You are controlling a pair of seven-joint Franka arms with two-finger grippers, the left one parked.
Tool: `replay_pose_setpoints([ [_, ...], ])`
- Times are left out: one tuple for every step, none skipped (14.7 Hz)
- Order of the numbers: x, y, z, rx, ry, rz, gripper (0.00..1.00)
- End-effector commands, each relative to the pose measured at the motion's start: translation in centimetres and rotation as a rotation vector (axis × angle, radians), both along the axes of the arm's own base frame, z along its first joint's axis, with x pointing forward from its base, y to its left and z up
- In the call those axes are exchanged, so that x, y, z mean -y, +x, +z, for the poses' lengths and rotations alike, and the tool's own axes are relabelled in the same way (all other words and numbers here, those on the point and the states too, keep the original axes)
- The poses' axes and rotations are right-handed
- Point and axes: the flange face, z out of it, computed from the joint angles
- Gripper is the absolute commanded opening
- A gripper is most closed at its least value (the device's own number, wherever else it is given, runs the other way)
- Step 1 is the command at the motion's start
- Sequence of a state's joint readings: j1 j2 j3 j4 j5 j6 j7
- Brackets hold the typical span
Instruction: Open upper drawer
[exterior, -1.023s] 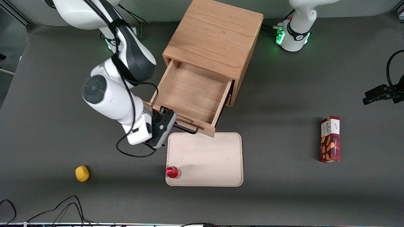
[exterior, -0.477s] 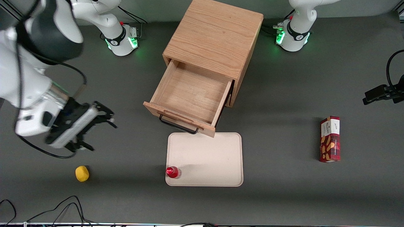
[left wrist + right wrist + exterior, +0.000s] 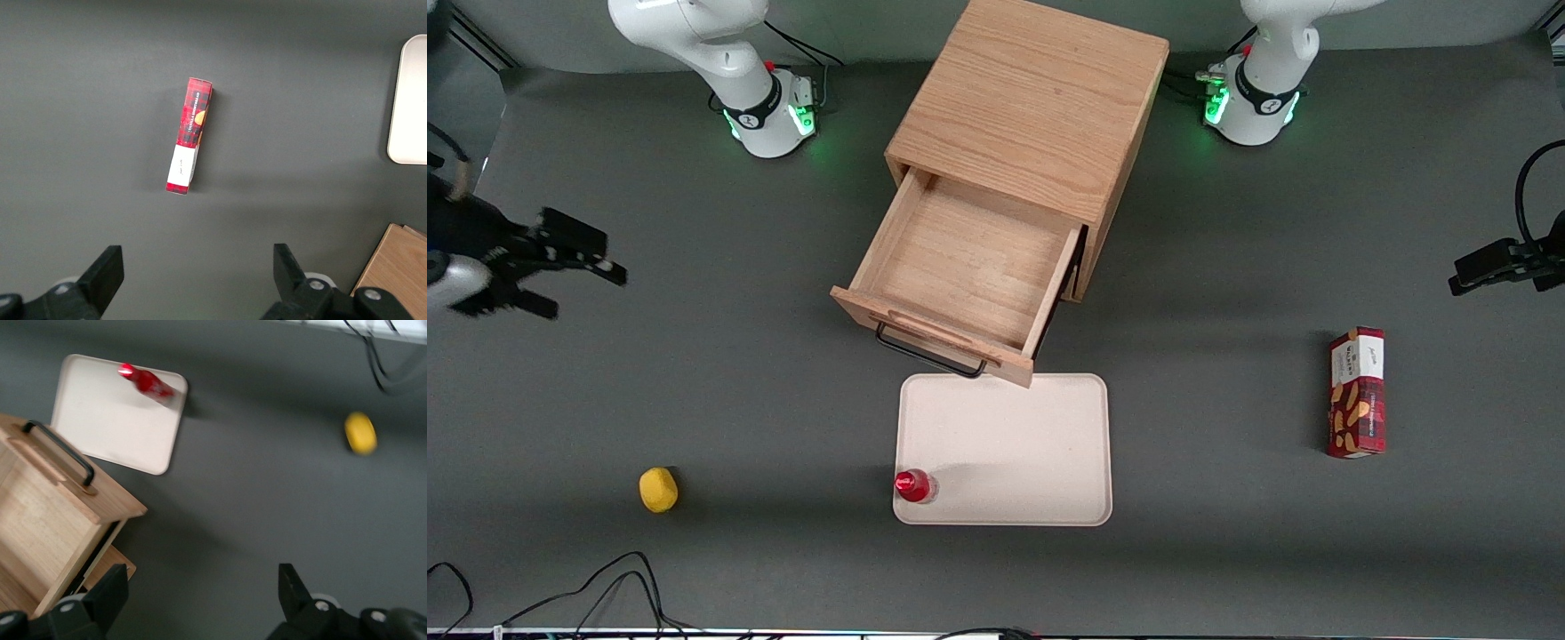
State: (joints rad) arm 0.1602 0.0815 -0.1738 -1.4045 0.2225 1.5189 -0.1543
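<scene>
1. The pincer (image 3: pixel 560 267) hangs above the bare counter (image 3: pixel 738 356) at the working arm's end, well apart from the cabinet (image 3: pixel 1032 98). Its two fingers (image 3: pixel 574 233) are spread, with nothing between them.
2. The upper drawer (image 3: pixel 960 267) is pulled well out of the cabinet, toward the front camera. Its light oak interior is exposed and holds nothing.
3. The black bar handle (image 3: pixel 929 354) runs along the drawer front. The right wrist view shows the same handle (image 3: pixel 60 450) on the extended drawer.
4. A cream tray (image 3: pixel 1014 436) lies on the counter just in front of the drawer front, nearer to the front camera.
5. A red-capped bottle (image 3: pixel 912 485) stands in the tray corner nearest the front camera, on the working arm's side.
6. A yellow object (image 3: pixel 658 490) rests on the counter, nearer the front camera than the pincer.
7. A red snack box (image 3: pixel 1358 392) lies toward the parked arm's end of the counter.
</scene>
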Motion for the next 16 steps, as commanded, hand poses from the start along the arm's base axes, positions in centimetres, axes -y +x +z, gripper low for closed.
replay_pose_setpoints([
  [-0.9, -3.8, -0.9, -0.081, -0.108, -0.202, 1.00],
  [-1.5, -4.5, -1.3, -0.096, -0.141, -0.262, 1.00],
  [-1.6, -4.8, -1.9, -0.110, -0.152, -0.281, 1.00],
  [-1.2, -4.6, -2.5, -0.117, -0.155, -0.287, 1.00],
  [-0.8, -4.2, -3.0, -0.120, -0.156, -0.294, 1.00],
  [-0.6, -3.8, -3.4, -0.110, -0.167, -0.297, 1.00],
  [-0.4, -3.6, -3.8, -0.105, -0.200, -0.298, 1.00],
  [-0.3, -3.6, -4.1, -0.108, -0.218, -0.296, 1.00],
  [-0.4, -3.6, -4.1, -0.108, -0.219, -0.299, 1.00],
  [-0.5, -3.6, -4.1, -0.108, -0.219, -0.298, 1.00],
  [-0.5, -3.6, -4.1, -0.107, -0.219, -0.298, 1.00],
  [-0.5, -3.6, -4.1, -0.105, -0.220, -0.296, 1.00],
  [-0.5, -3.5, -4.1, -0.098, -0.220, -0.296, 1.00],
  [-0.5, -3.5, -4.1, -0.096, -0.227, -0.293, 1.00],
  [-0.6, -3.5, -4.0, -0.093, -0.233, -0.290, 1.00],
  [-0.7, -3.5, -4.1, -0.095, -0.234, -0.290, 1.00],
])
